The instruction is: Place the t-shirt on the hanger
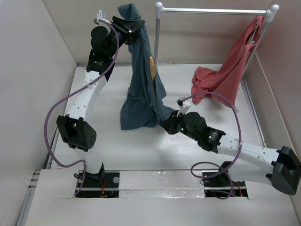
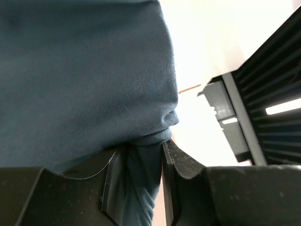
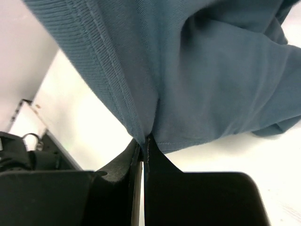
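the t-shirt (image 1: 141,89) hangs as a tall, narrow drape in the upper centre of the top view. its long axis runs almost straight down the frame, leaning a little to the right toward the bottom. the left pincer (image 1: 128,26) is at the top of the drape, pressed together on a bunched fold of cloth. in the left wrist view the teal fabric is squeezed between its fingers (image 2: 181,169). the right pincer (image 1: 168,125) sits low, at the drape's lower right corner, pinching the stitched hem. the right wrist view shows its fingers (image 3: 164,172) closed tight on that seam. the lowest folds seem to rest on the tabletop (image 1: 197,150).

the hanger (image 1: 152,67) shows only as a thin tan sliver against the shirt's right edge, about halfway down the drape. it lies between the two pincers, down and right of the left one and above the right one, and looks somewhat nearer the left. the visible strip runs up and down the frame, roughly in line with the shirt. the hook is hidden, so i cannot tell which way it points.

as i judge it, the next move depends on opening the hem held by the right pincer toward that sliver. the coral-red garment (image 1: 225,75) on the white rail (image 1: 211,10) hangs well apart, at the upper right.
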Controlling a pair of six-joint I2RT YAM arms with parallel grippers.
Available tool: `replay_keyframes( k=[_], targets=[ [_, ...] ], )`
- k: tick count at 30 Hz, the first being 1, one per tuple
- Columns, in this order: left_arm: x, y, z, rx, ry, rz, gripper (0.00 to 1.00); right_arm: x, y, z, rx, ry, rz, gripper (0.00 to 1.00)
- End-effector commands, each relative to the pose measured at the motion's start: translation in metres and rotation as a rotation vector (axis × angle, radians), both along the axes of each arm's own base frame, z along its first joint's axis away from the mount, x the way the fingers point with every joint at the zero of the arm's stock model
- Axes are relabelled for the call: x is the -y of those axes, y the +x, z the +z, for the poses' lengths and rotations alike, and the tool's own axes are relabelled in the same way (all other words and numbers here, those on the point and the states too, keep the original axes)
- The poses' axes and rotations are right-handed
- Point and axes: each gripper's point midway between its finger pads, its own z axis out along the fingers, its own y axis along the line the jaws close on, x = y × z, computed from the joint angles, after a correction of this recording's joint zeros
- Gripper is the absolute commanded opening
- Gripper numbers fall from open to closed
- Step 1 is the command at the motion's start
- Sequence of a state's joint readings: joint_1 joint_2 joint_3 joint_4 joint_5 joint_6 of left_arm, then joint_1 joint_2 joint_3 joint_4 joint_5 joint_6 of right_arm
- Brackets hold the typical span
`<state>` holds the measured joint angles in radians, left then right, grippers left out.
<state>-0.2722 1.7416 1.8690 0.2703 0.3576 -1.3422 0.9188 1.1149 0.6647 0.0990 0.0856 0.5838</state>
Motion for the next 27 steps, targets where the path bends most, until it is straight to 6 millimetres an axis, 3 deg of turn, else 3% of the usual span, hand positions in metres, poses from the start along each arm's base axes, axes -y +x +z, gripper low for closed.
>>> replay_keyframes(
  k=[1, 3, 4, 6, 7, 8, 9, 10, 12, 13, 14, 16, 17, 21, 22, 25, 27],
  targets=[
    [-0.062, -0.062, 0.159, 0.428, -0.192, 0.193, 0.0, 0.028, -0.065, -0.08, -0.246, -0.256, 0.126, 0.0],
    [-0.057, -0.069, 0.154, 0.435, -0.167, 0.163, 0.0, 0.029, -0.069, -0.056, -0.216, -0.225, 0.132, 0.0],
    [-0.045, -0.064, 0.135, 0.403, -0.131, 0.137, 0.0, 0.03, -0.068, -0.048, -0.203, -0.215, 0.124, 0.0],
    [-0.035, -0.083, 0.125, 0.396, -0.101, 0.106, 0.0, 0.038, -0.065, -0.041, -0.182, -0.226, 0.095, 0.0],
    [-0.022, -0.075, 0.089, 0.336, -0.047, 0.099, 0.0, 0.037, -0.064, -0.025, -0.168, -0.204, 0.093, 0.0],
    [-0.027, -0.09, 0.091, 0.343, -0.041, 0.106, 0.0, 0.037, -0.065, -0.018, -0.174, -0.203, 0.093, 0.0],
    [-0.022, -0.096, 0.08, 0.33, -0.035, 0.092, 0.0, 0.043, -0.07, -0.016, -0.199, -0.232, 0.096, 0.0],
    [-0.018, -0.088, 0.043, 0.266, -0.01, 0.079, 0.0, 0.037, -0.068, 0.009, -0.176, -0.196, 0.102, 0.0],
    [-0.019, -0.104, 0.031, 0.25, -0.031, 0.047, 0.0, 0.035, -0.065, 0.028, -0.157, -0.176, 0.098, 0.0],
    [-0.017, -0.101, 0.003, 0.195, -0.018, 0.037, 0.0, 0.033, -0.062, 0.038, -0.141, -0.165, 0.096, 0.0],
    [-0.017, -0.108, 0.001, 0.183, -0.028, 0.021, 0.0, 0.026, -0.056, 0.05, -0.122, -0.153, 0.092, 0.0],
    [-0.015, -0.113, -0.017, 0.151, -0.039, -0.014, 0.0, 0.018, -0.051, 0.05, -0.111, -0.167, 0.106, 0.0],
    [-0.014, -0.119, -0.017, 0.154, -0.045, -0.032, 0.0, 0.008, -0.05, 0.042, -0.128, -0.184, 0.134, 0.0],
    [-0.01, -0.131, -0.037, 0.108, -0.012, -0.06, 0.0, -0.014, -0.045, 0.068, -0.093, -0.136, 0.173, 0.0],
    [-0.011, -0.129, -0.053, 0.073, -0.001, -0.05, 0.0, -0.018, -0.048, 0.075, -0.075, -0.115, 0.188, 0.0],
    [-0.013, -0.132, -0.079, 0.026, 0.006, -0.049, 0.0, -0.023, -0.051, 0.101, -0.035, -0.072, 0.204, 0.0],
    [-0.015, -0.129, -0.089, 0.018, 0.027, -0.024, 0.0, -0.022, -0.063, 0.106, -0.056, -0.089, 0.266, 0.0]
  ],
)
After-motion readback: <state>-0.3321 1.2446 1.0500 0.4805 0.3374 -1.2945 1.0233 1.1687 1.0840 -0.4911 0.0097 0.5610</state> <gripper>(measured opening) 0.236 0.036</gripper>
